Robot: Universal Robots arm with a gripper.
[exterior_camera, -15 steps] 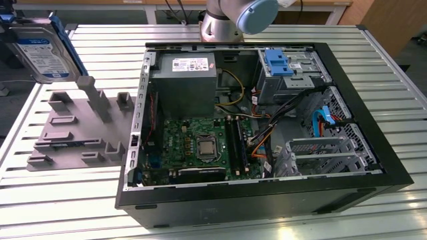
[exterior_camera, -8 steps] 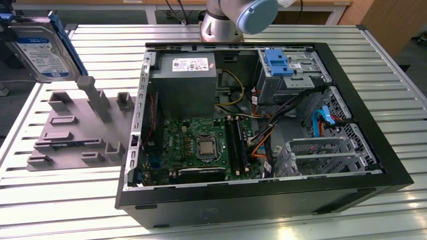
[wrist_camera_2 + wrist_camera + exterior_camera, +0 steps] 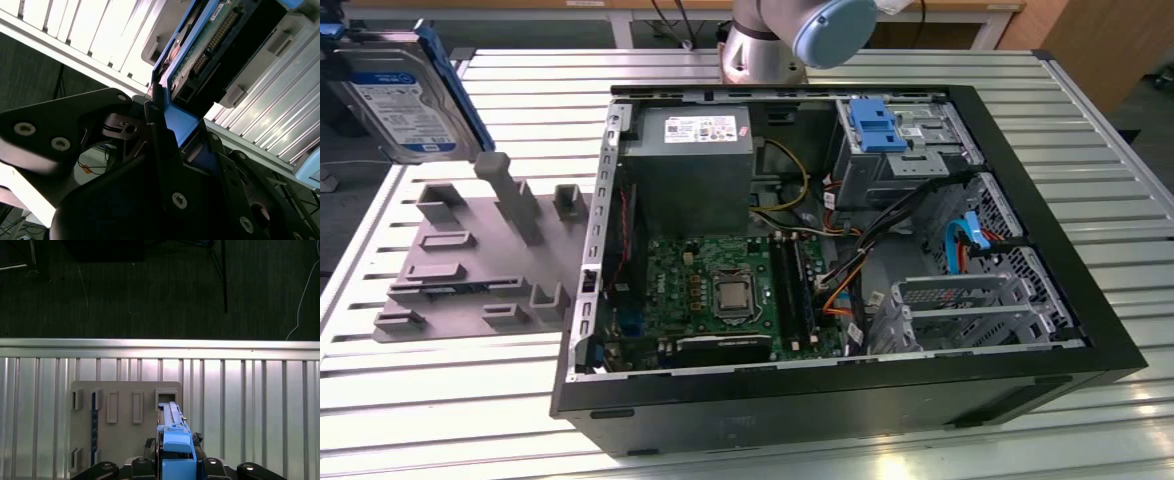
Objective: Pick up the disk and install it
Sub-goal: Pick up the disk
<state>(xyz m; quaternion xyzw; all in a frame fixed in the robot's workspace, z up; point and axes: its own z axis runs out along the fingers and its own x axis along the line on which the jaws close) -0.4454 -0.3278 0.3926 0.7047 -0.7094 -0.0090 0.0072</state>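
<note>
Gripper [image 3: 177, 462] clenched on the blue rail frame of the disk [image 3: 394, 90], held edge-up over the grey slotted holder [image 3: 467, 265], well apart from the open computer case [image 3: 1107, 340]; a firm, untilted grip should keep it clear of the holder's posts.

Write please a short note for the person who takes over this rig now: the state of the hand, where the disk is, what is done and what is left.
Hand: shut on the disk, clamping its blue rail frame, as the second wrist view shows.
Disk: in the air at the exterior view's left, standing on edge above the grey slotted holder; it seems to be clear of the slots.
Done: the pick-up.
Left: the install. The disk is not yet in the open computer case, where a blue bracket sits in a bay.
</note>
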